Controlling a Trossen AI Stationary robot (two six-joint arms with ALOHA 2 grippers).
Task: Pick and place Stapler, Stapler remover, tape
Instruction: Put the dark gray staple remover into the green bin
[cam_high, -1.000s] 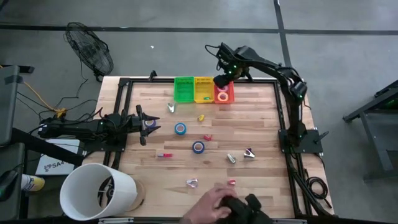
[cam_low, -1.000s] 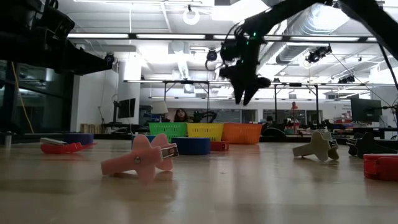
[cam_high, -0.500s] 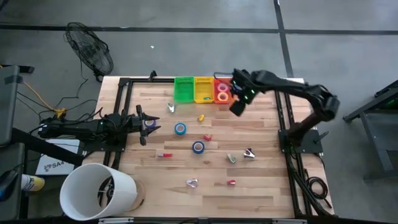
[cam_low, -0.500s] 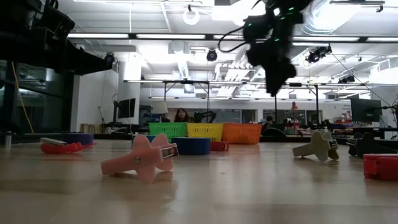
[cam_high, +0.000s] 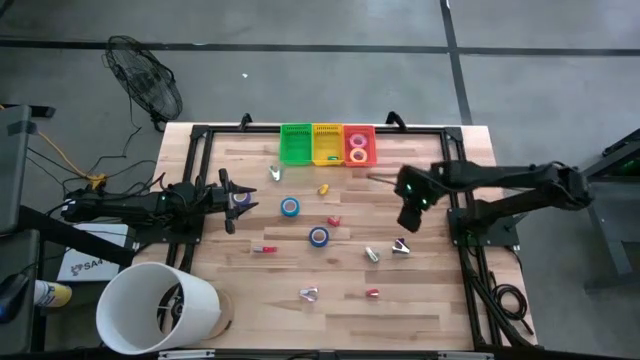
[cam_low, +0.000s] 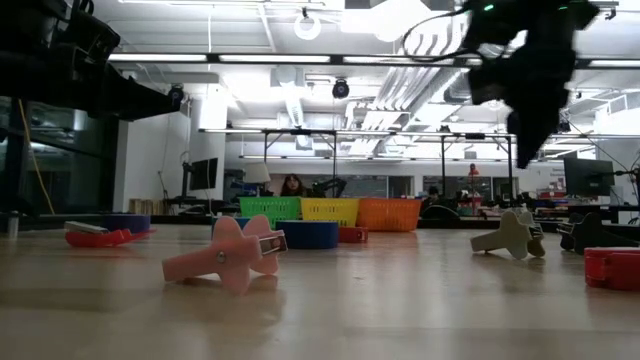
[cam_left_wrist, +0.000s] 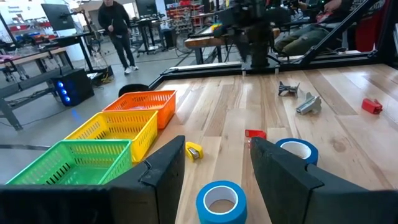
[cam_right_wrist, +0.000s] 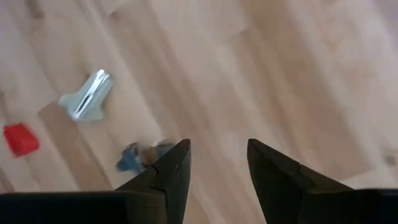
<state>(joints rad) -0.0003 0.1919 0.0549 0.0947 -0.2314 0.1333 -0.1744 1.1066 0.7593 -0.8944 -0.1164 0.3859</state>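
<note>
Right pincer (cam_high: 412, 212), fingers parted and empty, hangs above the bench (cam_high: 430, 290) with a dark stapler remover (cam_high: 401, 246) just below it toward the front edge, far nearer than the idle left pincer (cam_high: 232, 200).

Bare worktop (cam_high: 430, 290) at lower right, white bucket at lower left, small items cluttering centre, baskets (cam_high: 327, 144) lining upper edge

Small bluish piece (cam_right_wrist: 138, 157) by right tool (cam_right_wrist: 214, 163) blurred, unidentifiable; fingers cut off by edge.
</note>
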